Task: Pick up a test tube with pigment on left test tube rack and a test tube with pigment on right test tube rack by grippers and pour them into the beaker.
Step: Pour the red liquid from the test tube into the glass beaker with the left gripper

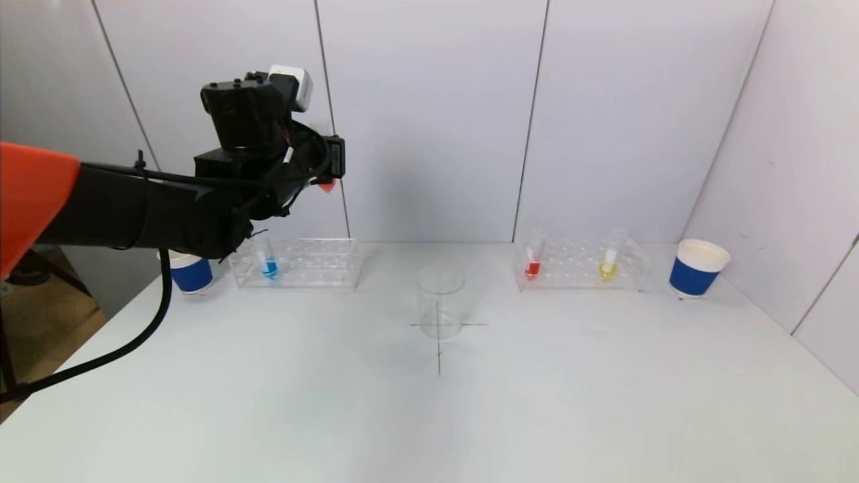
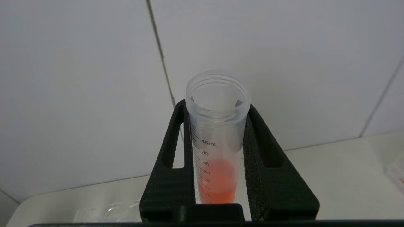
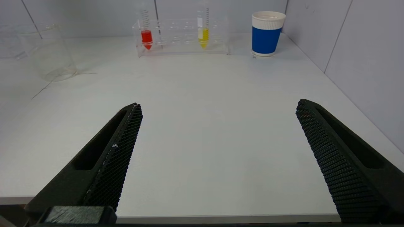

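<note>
red-pigment test tube point(image 2: 216, 132) clamped in left gripper point(image 2: 217, 110).

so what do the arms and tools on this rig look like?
Left arm: black links with an orange shell section nearer the body, and a black cable looping off it. A white-capped camera module sits on the wrist. Left tool: matte black, two tapered fingers with slot cutouts. Right tool: same black fingers, honeycomb-textured inner pads.

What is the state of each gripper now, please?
Left gripper: shut on a tube with red pigment, raised above the left rack.
Right gripper: open, empty, well above the table.
</note>
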Robot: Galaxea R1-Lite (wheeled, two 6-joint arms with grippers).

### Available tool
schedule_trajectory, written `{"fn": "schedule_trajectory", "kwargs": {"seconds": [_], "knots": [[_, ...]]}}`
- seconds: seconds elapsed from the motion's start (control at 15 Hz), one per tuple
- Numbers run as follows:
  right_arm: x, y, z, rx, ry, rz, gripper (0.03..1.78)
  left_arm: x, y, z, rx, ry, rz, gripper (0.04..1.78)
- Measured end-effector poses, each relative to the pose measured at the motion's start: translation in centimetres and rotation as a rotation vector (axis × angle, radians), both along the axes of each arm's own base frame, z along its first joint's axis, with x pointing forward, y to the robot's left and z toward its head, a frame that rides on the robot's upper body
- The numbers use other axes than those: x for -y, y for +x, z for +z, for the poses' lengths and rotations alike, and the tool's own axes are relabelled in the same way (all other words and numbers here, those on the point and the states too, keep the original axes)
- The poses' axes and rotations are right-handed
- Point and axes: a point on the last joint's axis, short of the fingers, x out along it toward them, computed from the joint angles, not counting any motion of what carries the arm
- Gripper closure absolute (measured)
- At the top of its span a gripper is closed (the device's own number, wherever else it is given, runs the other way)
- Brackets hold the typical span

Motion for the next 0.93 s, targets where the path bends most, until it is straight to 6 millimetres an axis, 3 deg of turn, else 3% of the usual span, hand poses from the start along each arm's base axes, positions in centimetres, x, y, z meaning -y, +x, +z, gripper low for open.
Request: {"fn": "schedule_trajectory", "kwargs": {"seconds": [0.47,0.67,0.93], "knots": [[0.0,0.0,0.0,0.0,0.0,0.0,0.04,1.1,-2.2,3.2,-0.03,0.053,-0.461,1.36],[0.0,0.0,0.0,0.0,0.0,0.001,0.04,1.6,-1.3,3.8,0.017,0.133,-0.565,1.36],[0.0,0.0,0.0,0.0,0.0,0.0,0.04,2.8,1.0,2.5,0.068,0.232,-0.687,1.36]]}}
